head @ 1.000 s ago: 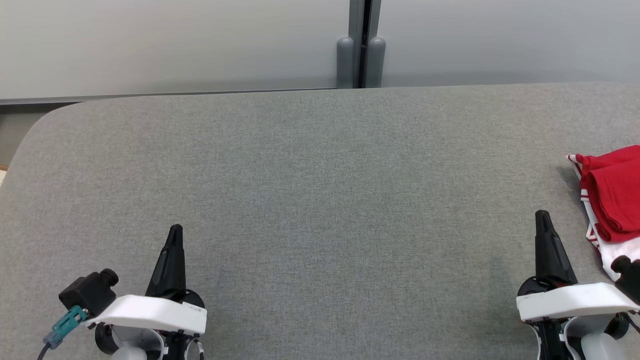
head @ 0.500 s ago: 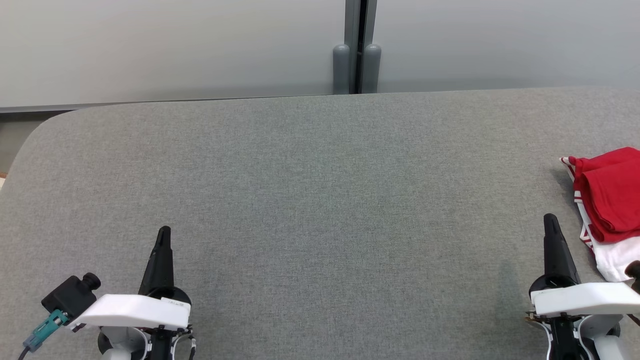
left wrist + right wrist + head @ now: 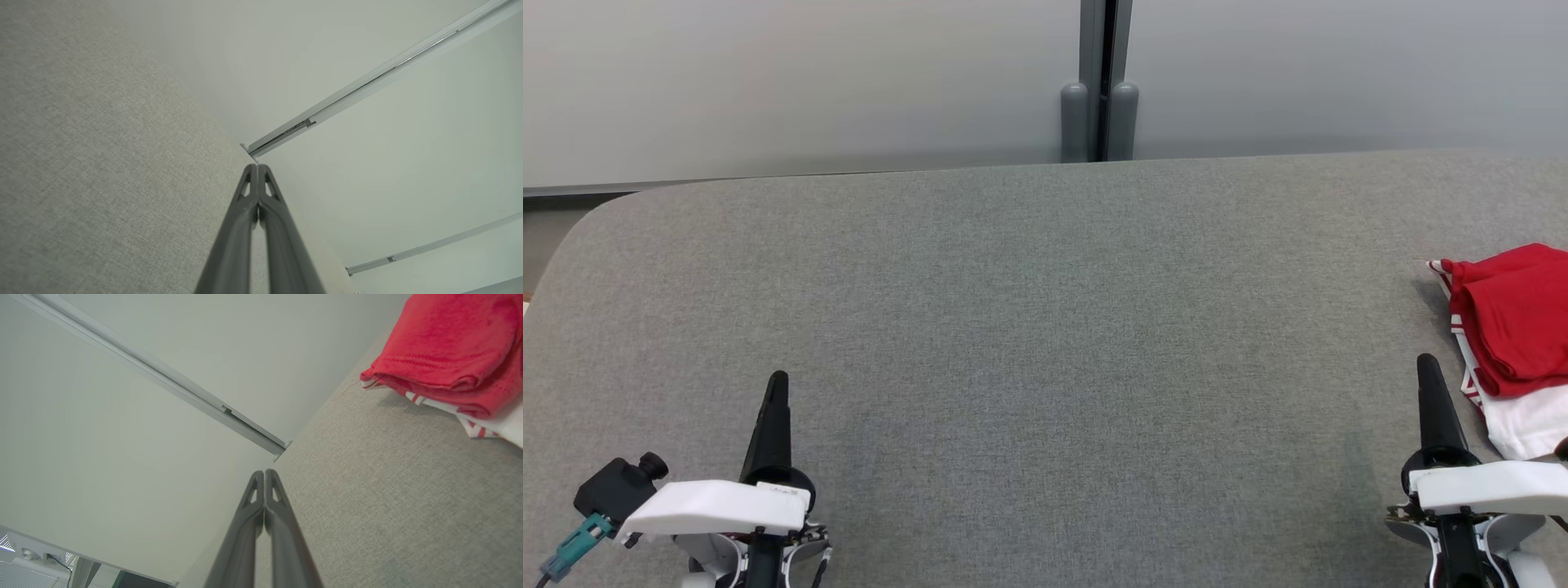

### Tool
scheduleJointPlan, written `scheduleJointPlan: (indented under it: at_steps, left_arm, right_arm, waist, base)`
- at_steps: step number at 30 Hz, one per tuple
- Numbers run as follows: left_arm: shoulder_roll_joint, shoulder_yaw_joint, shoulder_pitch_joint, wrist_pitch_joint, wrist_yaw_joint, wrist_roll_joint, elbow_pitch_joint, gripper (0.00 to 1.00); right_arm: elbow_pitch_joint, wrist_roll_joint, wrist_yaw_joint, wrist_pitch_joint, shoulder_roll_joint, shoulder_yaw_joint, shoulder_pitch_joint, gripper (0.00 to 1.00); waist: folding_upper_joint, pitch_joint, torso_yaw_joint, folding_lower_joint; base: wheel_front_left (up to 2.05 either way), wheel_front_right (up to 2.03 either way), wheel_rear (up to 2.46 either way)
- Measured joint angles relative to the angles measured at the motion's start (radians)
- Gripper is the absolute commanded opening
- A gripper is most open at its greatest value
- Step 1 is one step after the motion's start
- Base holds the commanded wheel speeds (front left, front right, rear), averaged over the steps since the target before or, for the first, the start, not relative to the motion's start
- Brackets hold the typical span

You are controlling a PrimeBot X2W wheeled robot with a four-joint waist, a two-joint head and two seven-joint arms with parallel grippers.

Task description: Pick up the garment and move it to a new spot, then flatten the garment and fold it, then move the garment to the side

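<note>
Garment lies just right of right gripper, near edge roughly parallel to it; left gripper well apart; both grippers pressed together, holding nothing

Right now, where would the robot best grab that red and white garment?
On the garment, probably the thick red folded edge, facing the table's middle. The right gripper, shut beside it, could open and come in from that side; the fold bulges above the table, easy to pinch.
</note>
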Motion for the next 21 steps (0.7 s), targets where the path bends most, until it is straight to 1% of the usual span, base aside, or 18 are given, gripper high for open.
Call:
scheduleJointPlan:
  at_steps: [21]
  left_arm:
    - [0.002, 0.036, 0.000, 0.055, -0.007, -0.193, -0.003, 0.00]
  right_arm:
    - [0.001, 0.208, 0.000, 0.057, 0.005, -0.030, 0.001, 0.00]
  waist:
    - [0.0000, -0.023, -0.012, 0.0000]
  base:
    - [0.00, 0.00, 0.00]
